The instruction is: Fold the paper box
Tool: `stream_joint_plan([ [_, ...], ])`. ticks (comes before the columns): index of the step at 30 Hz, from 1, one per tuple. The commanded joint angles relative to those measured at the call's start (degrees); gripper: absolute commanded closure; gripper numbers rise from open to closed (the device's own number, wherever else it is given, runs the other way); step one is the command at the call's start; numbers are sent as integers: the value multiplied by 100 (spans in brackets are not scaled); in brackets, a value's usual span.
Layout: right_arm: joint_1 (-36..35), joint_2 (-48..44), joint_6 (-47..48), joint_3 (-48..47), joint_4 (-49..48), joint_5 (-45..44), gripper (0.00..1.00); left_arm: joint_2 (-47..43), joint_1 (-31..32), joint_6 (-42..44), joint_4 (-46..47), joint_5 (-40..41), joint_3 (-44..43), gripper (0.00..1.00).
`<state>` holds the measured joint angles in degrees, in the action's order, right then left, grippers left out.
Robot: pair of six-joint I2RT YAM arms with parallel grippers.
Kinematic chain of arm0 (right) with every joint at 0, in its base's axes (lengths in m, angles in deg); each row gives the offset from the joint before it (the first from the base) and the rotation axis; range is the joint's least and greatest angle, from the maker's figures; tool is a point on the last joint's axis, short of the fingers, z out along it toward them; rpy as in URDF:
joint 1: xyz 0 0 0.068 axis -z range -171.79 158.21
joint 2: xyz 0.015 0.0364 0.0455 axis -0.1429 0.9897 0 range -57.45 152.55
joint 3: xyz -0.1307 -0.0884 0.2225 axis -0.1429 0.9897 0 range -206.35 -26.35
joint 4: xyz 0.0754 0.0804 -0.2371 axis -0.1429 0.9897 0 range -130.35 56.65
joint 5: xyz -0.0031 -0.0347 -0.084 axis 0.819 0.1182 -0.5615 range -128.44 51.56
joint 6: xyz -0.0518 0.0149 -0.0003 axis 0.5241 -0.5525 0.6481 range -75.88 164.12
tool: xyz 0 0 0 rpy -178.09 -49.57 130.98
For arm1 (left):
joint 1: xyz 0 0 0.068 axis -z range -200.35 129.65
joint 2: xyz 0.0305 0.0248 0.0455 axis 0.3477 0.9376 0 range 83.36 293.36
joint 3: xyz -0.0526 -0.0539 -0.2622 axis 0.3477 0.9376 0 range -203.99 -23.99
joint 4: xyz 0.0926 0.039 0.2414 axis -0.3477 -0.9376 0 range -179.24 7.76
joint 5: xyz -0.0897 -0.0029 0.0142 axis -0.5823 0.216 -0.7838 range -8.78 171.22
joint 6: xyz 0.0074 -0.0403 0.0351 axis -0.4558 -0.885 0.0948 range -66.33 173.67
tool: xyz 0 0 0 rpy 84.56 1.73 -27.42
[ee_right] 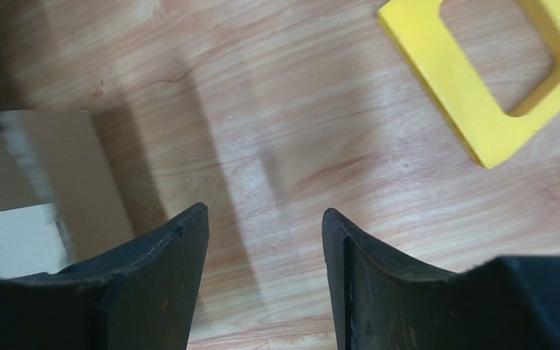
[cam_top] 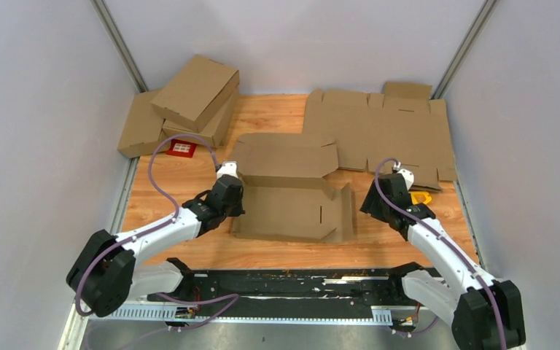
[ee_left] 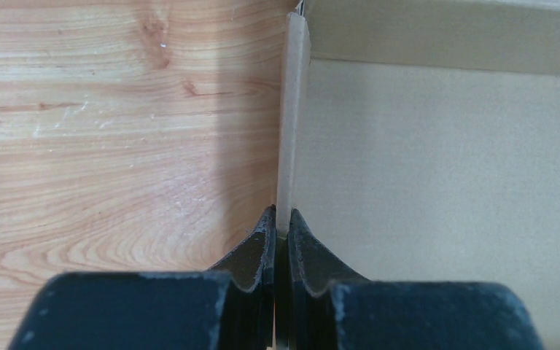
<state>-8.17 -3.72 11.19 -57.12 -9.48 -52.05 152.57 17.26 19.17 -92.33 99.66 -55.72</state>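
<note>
The paper box (cam_top: 292,208) lies half folded in the middle of the table, its lid panel (cam_top: 284,154) stretching toward the back and its right side flap (cam_top: 345,211) raised. My left gripper (cam_top: 235,198) is shut on the box's left side wall. In the left wrist view the thin upright wall (ee_left: 292,124) runs between my closed fingers (ee_left: 255,248), with the box floor (ee_left: 437,168) to its right. My right gripper (cam_top: 373,203) is open and empty, just right of the box. In the right wrist view a box flap (ee_right: 58,168) shows at the left.
A flat cardboard blank (cam_top: 379,131) lies at the back right. Finished mailer boxes (cam_top: 193,98) are stacked at the back left near a red card (cam_top: 181,148). A yellow frame piece (ee_right: 496,65) lies on the wood by my right gripper, also seen from above (cam_top: 421,197).
</note>
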Motion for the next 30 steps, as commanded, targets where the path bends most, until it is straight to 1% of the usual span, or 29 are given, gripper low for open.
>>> stream_joint_plan([
  [1,73,460,93,131,-752,776,41,-468,-138,-203,402,-115,109,100],
  [3,82,799,270,136,-979,1379,41,-517,-189,-227,455,-235,151,100],
  [5,95,1097,474,115,-1210,2201,42,-524,-228,-232,520,-368,177,100],
  [7,100,1220,509,159,-1521,2983,41,-517,-247,-233,529,-409,184,100],
  [9,100,1145,388,323,-1947,3518,40,-510,-252,-229,517,-420,168,100],
  [12,100,871,237,593,-2459,3799,35,-532,-259,-202,516,-425,174,100],
  [16,98,511,300,668,-2451,3865,35,-512,-262,-198,521,-418,180,100],
  [18,85,395,327,719,-2570,4077,35,-467,-259,-193,568,-485,182,100],
  [22,6,399,326,785,-2800,4464,35,-337,-258,-112,605,-614,133,100],
  [30,-42,390,118,882,-3259,4697,36,-286,-260,-58,640,-604,146,100],
])
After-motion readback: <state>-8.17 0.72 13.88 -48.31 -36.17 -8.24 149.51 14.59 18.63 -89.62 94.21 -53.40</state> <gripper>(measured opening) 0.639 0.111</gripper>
